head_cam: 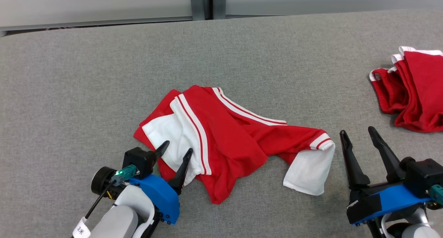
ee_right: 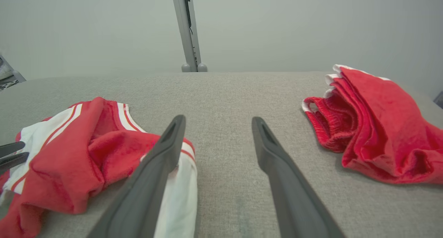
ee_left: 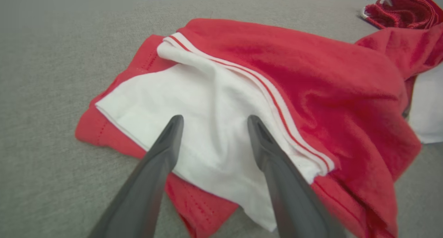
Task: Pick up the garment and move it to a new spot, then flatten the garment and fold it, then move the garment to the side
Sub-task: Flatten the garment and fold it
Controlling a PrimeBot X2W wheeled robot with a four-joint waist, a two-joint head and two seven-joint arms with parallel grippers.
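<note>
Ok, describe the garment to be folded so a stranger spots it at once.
On the grey table, look near the front middle. The garment lies crumpled and spread out, red with big white panels and stripes, unlike the folded red pile at the right edge.

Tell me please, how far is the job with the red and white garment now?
Nothing looks done: the garment lies crumpled on the grey table. In hand: the left end effector stands open over its white panel, gripping nothing; the right end effector is open beside it. Still to do: lifting, moving, flattening, folding, setting aside.
</note>
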